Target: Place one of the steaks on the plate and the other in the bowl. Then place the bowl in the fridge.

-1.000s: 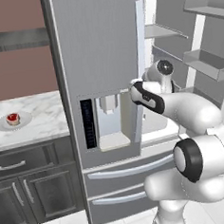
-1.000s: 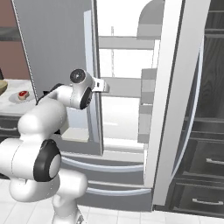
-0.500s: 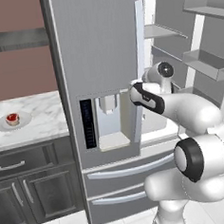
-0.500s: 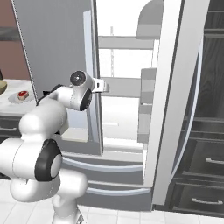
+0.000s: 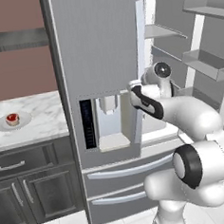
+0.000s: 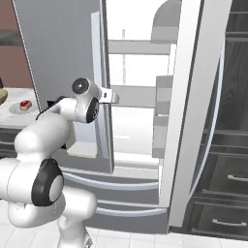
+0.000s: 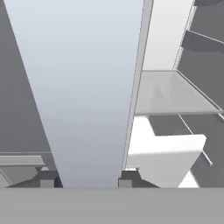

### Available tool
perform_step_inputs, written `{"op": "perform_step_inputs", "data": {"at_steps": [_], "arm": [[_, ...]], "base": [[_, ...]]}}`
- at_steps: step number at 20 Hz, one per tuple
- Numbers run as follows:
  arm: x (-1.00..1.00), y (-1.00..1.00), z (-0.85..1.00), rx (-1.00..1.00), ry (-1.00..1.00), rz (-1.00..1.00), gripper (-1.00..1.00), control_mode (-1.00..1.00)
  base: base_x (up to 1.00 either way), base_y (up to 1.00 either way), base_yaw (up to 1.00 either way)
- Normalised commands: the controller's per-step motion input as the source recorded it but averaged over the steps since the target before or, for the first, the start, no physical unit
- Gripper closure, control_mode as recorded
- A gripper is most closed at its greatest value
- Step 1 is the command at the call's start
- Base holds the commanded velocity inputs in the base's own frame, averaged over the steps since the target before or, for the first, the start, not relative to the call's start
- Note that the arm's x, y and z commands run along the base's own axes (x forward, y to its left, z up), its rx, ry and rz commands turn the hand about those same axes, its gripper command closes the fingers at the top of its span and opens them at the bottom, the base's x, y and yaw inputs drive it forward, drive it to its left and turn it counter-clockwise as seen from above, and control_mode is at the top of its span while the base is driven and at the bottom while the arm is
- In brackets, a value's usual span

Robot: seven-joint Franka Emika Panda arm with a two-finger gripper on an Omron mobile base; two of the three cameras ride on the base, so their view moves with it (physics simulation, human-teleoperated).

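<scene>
The tall grey fridge has its right door swung open on white shelves; its left door is closed. My gripper is at the left door's long vertical handle, about mid-height. In the hand view the handle runs as a wide grey bar between my fingertips, which sit against its two sides. One steak lies on the light-grey plate on the counter to the left. The tan bowl peeks in at the left edge of the right base view.
The marble counter sits over dark cabinets left of the fridge. The open door stands out at the right, in front of dark drawers. Glass shelves lie behind the handle.
The jaws have narrowed onto the door handle. The arm and the base have hardly moved.
</scene>
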Motion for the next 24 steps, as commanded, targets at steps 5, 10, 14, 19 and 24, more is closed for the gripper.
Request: {"op": "perform_step_inputs", "data": {"at_steps": [5, 10, 14, 19, 24], "arm": [[-0.61, 0.41, 0.3, 0.0, 0.08, -0.19, 1.0, -1.0], [-0.8, 0.47, 0.17, 0.0, 0.0, -0.18, 1.0, -1.0], [-0.85, 0.61, 0.0, -0.03, 0.0, -0.2, 1.0, -1.0], [-0.71, 0.77, 0.0, -0.05, 0.0, -0.28, 1.0, -1.0], [-0.2, 0.36, 0.0, -0.01, 0.03, -0.22, 1.0, -1.0]], "base": [[0.0, 0.0, 0.0], [0.0, 0.0, 0.0], [0.0, 0.0, 0.0], [0.0, 0.0, 0.0], [0.0, 0.0, 0.0]]}}
